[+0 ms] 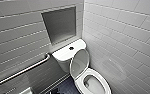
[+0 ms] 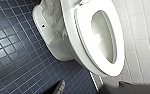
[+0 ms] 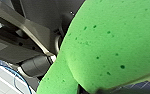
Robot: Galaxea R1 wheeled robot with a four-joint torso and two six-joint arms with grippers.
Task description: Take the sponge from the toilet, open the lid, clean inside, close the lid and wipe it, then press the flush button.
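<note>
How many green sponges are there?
1. The sponge is right up close in the right wrist view, bright green and dotted with little holes. Others might be hidden where the cameras can't look.

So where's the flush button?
In the head view, the flush button sits mid-picture on the white tank cover, between the wall niche above and the raised lid below.
</note>
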